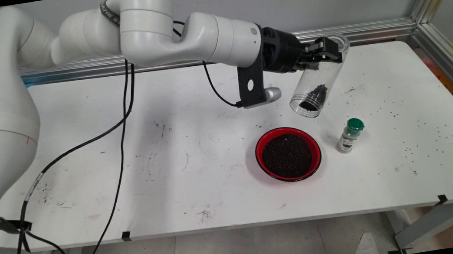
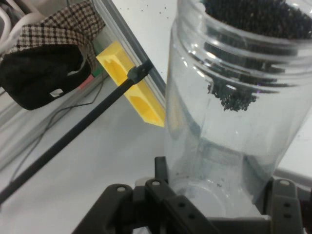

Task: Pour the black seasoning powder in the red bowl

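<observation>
Nearby, red bowl (image 1: 288, 154), green-capped shaker (image 1: 350, 135).

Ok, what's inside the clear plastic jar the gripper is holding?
A small clump of dark granules sits near the mouth of the tilted clear plastic jar; the rest looks empty.

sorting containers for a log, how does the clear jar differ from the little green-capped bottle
The jar is held in the claw, tilted mouth-down toward the red bowl; the bottle stands on the table, apart from the claw. The jar is open, with no lid; the bottle is capped green. The jar looks much larger than the bottle. Both are see-through; the jar holds dark granules near its mouth.
</observation>
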Robot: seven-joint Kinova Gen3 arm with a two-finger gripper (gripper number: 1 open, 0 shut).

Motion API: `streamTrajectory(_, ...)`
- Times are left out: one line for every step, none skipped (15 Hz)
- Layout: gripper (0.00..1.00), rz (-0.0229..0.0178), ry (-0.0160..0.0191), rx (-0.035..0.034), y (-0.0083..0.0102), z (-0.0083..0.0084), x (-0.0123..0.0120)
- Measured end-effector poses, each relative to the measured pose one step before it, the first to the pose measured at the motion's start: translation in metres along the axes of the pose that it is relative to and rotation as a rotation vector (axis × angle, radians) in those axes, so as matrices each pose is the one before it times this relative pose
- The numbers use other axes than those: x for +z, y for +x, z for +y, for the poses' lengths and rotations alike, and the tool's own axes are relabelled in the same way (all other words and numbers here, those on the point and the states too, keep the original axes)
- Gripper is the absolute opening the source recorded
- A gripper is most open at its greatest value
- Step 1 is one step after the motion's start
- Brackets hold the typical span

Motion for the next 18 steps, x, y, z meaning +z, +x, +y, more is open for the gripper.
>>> streamTrajectory(0.0,0.00543,-0.00497,-0.02283,-0.00126,0.00043,-0.00035)
streamTrajectory(0.0,0.00718,-0.00529,-0.02711,-0.00136,0.0004,-0.0004)
streamTrajectory(0.0,0.00778,-0.00476,-0.02749,-0.00136,0.00024,-0.00038)
streamTrajectory(0.0,0.00652,-0.0041,-0.02491,-0.00127,0.00024,-0.00036)
streamTrajectory(0.0,0.00759,-0.00474,-0.02882,-0.00151,0.00022,-0.00038)
streamTrajectory(0.0,0.00749,-0.00487,-0.02874,-0.00161,0.0003,-0.00042)
streamTrajectory(0.0,0.0062,-0.00406,-0.02606,-0.00159,0.00024,-0.00038)
streamTrajectory(0.0,0.00433,-0.00251,-0.01731,-0.00097,0.00009,-0.0003)
streamTrajectory(0.0,0.00704,-0.00397,-0.02652,-0.00143,0.0002,-0.00044)
streamTrajectory(0.0,0.00455,-0.00267,-0.01765,-0.00092,0.0001,-0.00031)
streamTrajectory(0.0,0.00814,-0.00361,-0.02743,-0.00123,0.00007,-0.00053)
streamTrajectory(0.0,0.00509,-0.00215,-0.01776,-0.00085,0.0,-0.00037)
streamTrajectory(0.0,0.00648,-0.00377,-0.0265,-0.0015,0.00015,-0.00066)
streamTrajectory(0.0,0.00525,-0.00294,-0.02239,-0.00127,0.00009,-0.00056)
streamTrajectory(0.0,0.00499,-0.00328,-0.02808,-0.00177,0.00011,-0.00072)
streamTrajectory(0.0,0.00514,-0.00351,-0.02903,-0.0017,0.00017,-0.00063)
streamTrajectory(0.0,0.00585,-0.00468,-0.03706,-0.00211,0.00036,-0.00086)
streamTrajectory(0.0,0.0048,-0.00371,-0.03588,-0.00206,0.00017,-0.00067)
